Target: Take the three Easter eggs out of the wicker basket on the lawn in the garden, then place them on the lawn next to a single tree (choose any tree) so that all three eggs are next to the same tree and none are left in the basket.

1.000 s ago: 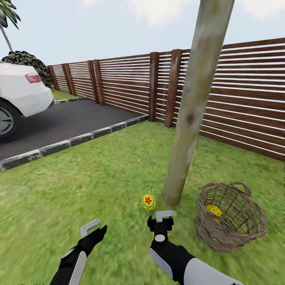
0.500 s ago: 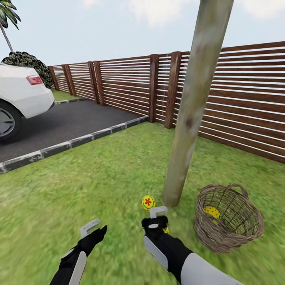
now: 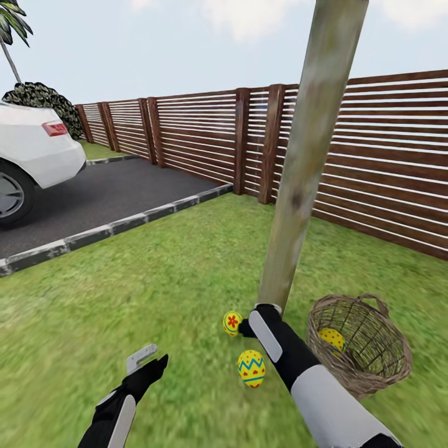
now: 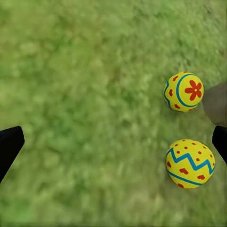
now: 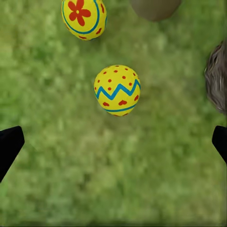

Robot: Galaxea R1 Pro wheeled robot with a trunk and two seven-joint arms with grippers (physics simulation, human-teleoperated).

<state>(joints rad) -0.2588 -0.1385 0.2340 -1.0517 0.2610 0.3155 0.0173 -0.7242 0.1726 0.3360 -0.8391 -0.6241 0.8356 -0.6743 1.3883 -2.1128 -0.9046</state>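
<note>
Two Easter eggs lie on the lawn [image 3: 155,280] by the foot of the tree [image 3: 292,186]: a flower-marked egg [image 3: 232,323] [image 4: 183,91] [image 5: 83,18] and a zigzag-banded egg [image 3: 251,368] [image 4: 190,163] [image 5: 117,90]. A third egg [image 3: 331,338] sits inside the wicker basket [image 3: 373,367], which stands right of the trunk. My right gripper [image 5: 113,144] hangs open above the zigzag egg, holding nothing; its arm [image 3: 292,361] reaches up toward the trunk. My left gripper [image 3: 146,359] [image 4: 113,144] is open and empty, low on the left, apart from the eggs.
A brown slatted fence [image 3: 199,137] runs behind the tree. A dark paved driveway [image 3: 93,193] with a stone kerb [image 3: 124,222] lies to the left, with a white car [image 3: 31,155] on it. Open grass spreads left of the eggs.
My right gripper let go of the zigzag egg, which now lies on the grass, and the arm rose and moved forward toward the trunk. The left arm stayed put.
</note>
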